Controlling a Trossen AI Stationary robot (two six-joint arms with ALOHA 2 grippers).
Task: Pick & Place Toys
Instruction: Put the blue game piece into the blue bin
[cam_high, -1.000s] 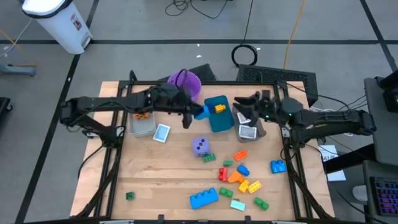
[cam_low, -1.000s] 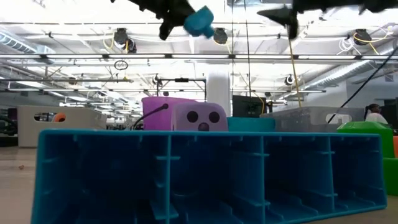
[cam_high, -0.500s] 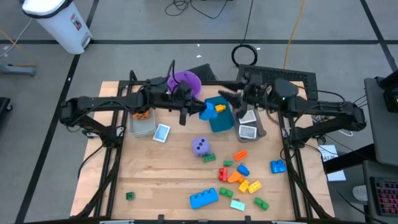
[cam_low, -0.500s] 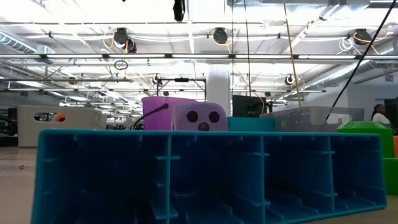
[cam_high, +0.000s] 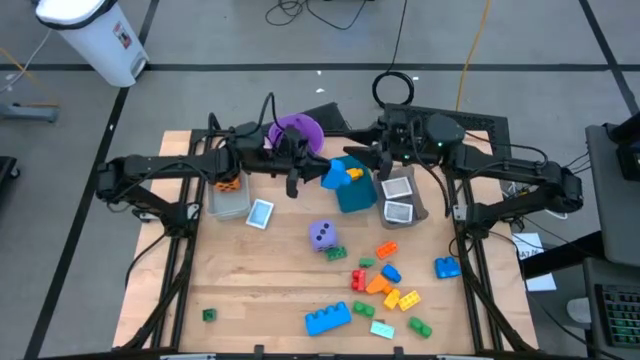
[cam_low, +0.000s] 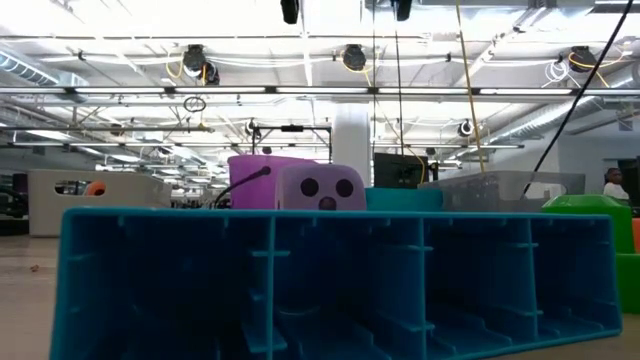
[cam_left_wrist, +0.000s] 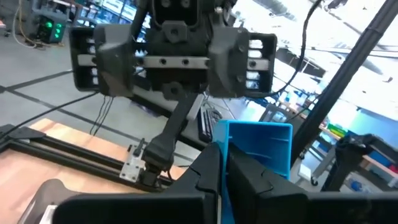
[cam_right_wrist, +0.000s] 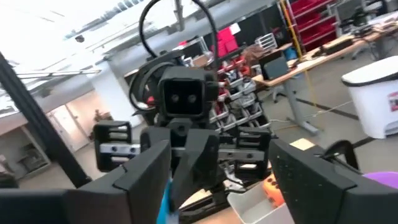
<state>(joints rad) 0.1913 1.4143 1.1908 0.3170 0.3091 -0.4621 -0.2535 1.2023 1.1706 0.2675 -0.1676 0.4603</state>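
Observation:
My left gripper (cam_high: 305, 175) is shut on a small blue brick (cam_high: 333, 176), high above the teal bin (cam_high: 352, 192). My right gripper (cam_high: 368, 160) is open and faces the left one from the right. Its fingers (cam_right_wrist: 140, 180) stand beyond and to the right of the left gripper's tip. I cannot tell whether they touch the brick (cam_right_wrist: 165, 200). A yellow-orange brick (cam_high: 352, 173) lies in the teal bin. On the table lie a purple die (cam_high: 322, 234), a card (cam_high: 260, 213), a large blue brick (cam_high: 328, 318) and a cluster of small bricks (cam_high: 385, 280). My left gripper pinches the blue brick between its two fingers (cam_left_wrist: 208, 174), on the end nearest the gripper (cam_left_wrist: 245, 158). The fingers come about level from the table's left. The rest of the brick sticks out past the fingertips, lifted clear above the teal bin.
A purple bucket (cam_high: 297, 132) stands at the far edge. A clear bin (cam_high: 228, 203) holds an orange piece. A grey bin (cam_high: 400, 205) holds cards. A lone blue brick (cam_high: 447, 266) and a green brick (cam_high: 208, 315) lie apart. The large blue brick (cam_low: 330, 280) fills the low view.
My left gripper has gone up with the blue brick, out of the top of the low view, and a little toward the table's right. My right gripper has gone from over the grey bin toward the far left, up to the left gripper, and now faces it.

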